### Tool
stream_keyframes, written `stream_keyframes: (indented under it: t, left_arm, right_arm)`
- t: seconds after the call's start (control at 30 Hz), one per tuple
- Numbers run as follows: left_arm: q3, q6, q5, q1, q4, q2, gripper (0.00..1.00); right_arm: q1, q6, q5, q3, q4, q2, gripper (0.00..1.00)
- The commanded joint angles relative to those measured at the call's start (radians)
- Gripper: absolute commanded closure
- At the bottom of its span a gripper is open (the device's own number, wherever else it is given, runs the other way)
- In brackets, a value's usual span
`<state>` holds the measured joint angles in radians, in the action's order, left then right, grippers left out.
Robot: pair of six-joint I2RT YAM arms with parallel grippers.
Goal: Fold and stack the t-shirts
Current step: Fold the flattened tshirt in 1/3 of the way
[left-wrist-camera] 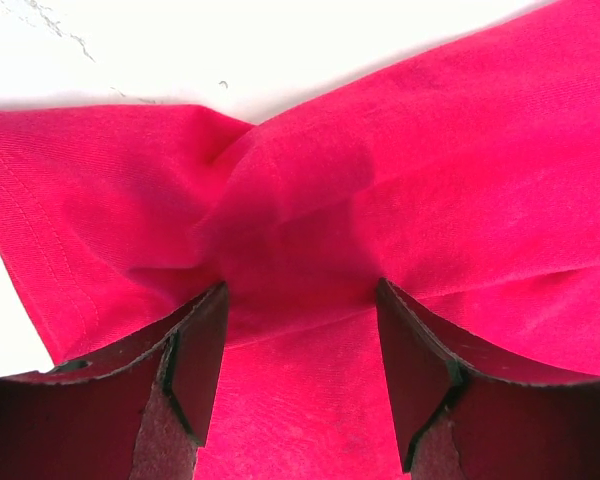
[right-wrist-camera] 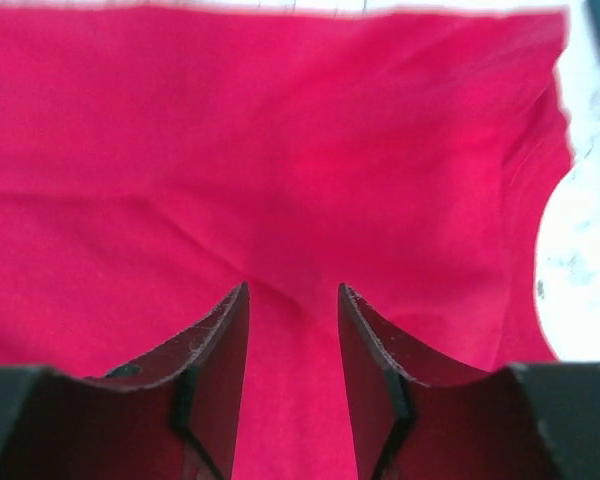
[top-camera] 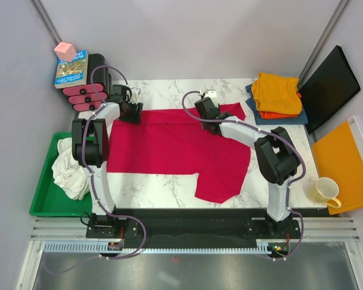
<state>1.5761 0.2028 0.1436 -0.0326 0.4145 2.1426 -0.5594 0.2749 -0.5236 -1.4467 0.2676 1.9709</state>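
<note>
Lying creased, soft crimson t-shirt (top-camera: pixel 169 145), marbled table (top-camera: pixel 151 184)

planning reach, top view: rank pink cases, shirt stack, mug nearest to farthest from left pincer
1. pink cases, just left of the left pincer
2. shirt stack, back right
3. mug, front right

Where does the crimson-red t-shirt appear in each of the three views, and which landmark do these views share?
Top external: the red t-shirt lies spread over the middle of the table.
Left wrist: the red t-shirt fills most of the picture, bunched near the centre.
Right wrist: the red t-shirt fills nearly the whole picture.
Shared landmark: the white marble table top, at the upper edge in left wrist and the right edge in right wrist.
</note>
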Motion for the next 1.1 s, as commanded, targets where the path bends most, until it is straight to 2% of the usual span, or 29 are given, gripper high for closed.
stream_keyframes:
  t: [0.0, 0.4, 0.47, 0.57, 0.6, 0.67, 0.87, 1.07]
  left_arm:
    - [-0.004, -0.031, 0.028, -0.018, -0.005, -0.024, 0.33]
    - [-0.042, -0.023, 0.022, -0.021, -0.003, -0.038, 0.33]
    - [-0.047, -0.022, 0.021, -0.021, -0.005, -0.038, 0.33]
    - [-0.053, -0.017, 0.016, -0.021, -0.003, -0.038, 0.33]
    - [-0.053, -0.014, 0.014, -0.021, -0.003, -0.038, 0.33]
    - [-0.053, -0.013, 0.016, -0.021, -0.003, -0.035, 0.33]
    - [-0.038, -0.022, 0.027, -0.023, -0.005, -0.016, 0.33]
    - [-0.016, -0.026, 0.028, -0.027, -0.002, -0.01, 0.34]
  right_arm:
    - [0.015, 0.021, -0.019, 0.074, 0.007, -0.018, 0.51]
    - [0.019, 0.0, -0.065, 0.022, -0.001, 0.094, 0.52]
    - [0.019, 0.001, -0.069, 0.009, 0.001, 0.097, 0.6]
    - [0.021, 0.001, -0.084, -0.004, 0.001, 0.094, 0.81]
    - [0.021, 0.0, -0.091, -0.007, 0.001, 0.092, 0.92]
    - [0.024, -0.003, -0.104, -0.023, -0.001, 0.086, 1.0]
    - [0.03, -0.017, -0.13, -0.079, 0.004, 0.071, 1.0]
    - [0.081, -0.028, -0.133, -0.173, 0.038, 0.132, 1.0]
